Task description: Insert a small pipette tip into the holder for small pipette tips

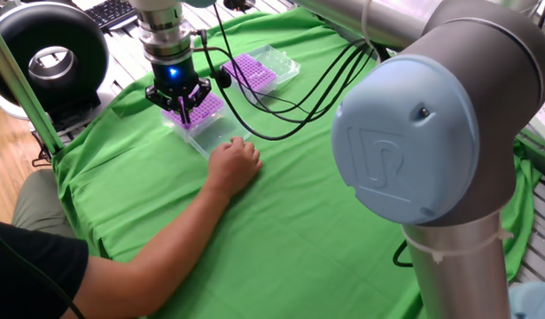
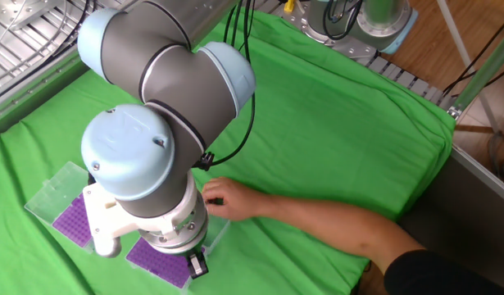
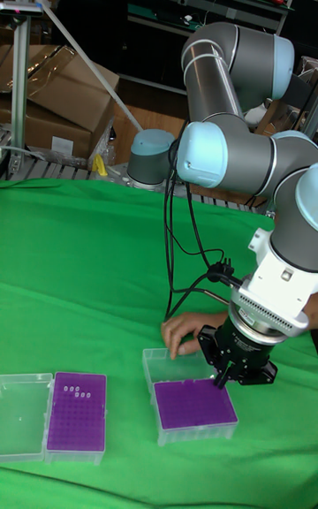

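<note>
A purple holder (image 1: 204,109) for small pipette tips sits in a clear box on the green cloth, also seen in the tall fixed view as the holder (image 3: 193,404) and partly under the arm as the holder (image 2: 147,258). My gripper (image 1: 182,108) hangs just over it, fingers pinched to a point. In the tall fixed view the gripper (image 3: 219,377) is shut, with no small pipette tip showing below the fingertips. The wrist hides the gripper in the other fixed view.
A person's hand (image 1: 235,163) rests on the open clear lid (image 1: 214,135) beside the holder, the forearm crossing the cloth. A second purple rack (image 3: 76,410) with a few white tips and its lid (image 3: 21,414) lie further off. Black cables (image 1: 281,106) trail over the cloth.
</note>
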`<state>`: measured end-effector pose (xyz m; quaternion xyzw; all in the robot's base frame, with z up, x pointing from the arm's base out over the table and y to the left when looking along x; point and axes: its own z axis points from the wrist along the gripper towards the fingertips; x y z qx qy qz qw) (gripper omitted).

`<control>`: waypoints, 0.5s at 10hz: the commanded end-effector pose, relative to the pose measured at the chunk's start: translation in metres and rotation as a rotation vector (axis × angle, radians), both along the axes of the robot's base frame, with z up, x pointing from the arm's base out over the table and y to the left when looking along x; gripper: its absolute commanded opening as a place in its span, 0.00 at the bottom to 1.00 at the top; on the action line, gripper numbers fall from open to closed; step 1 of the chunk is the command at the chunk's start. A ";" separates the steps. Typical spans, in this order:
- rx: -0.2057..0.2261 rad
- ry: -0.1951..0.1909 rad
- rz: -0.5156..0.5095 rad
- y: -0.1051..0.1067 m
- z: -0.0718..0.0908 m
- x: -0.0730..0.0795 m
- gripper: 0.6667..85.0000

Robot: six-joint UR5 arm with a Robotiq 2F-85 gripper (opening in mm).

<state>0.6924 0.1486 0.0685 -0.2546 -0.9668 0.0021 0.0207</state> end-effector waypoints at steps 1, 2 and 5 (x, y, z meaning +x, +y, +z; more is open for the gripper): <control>0.012 -0.033 -0.006 0.003 0.001 0.010 0.00; 0.006 -0.040 -0.005 0.002 0.001 0.011 0.00; 0.000 -0.040 -0.003 0.002 0.001 0.011 0.00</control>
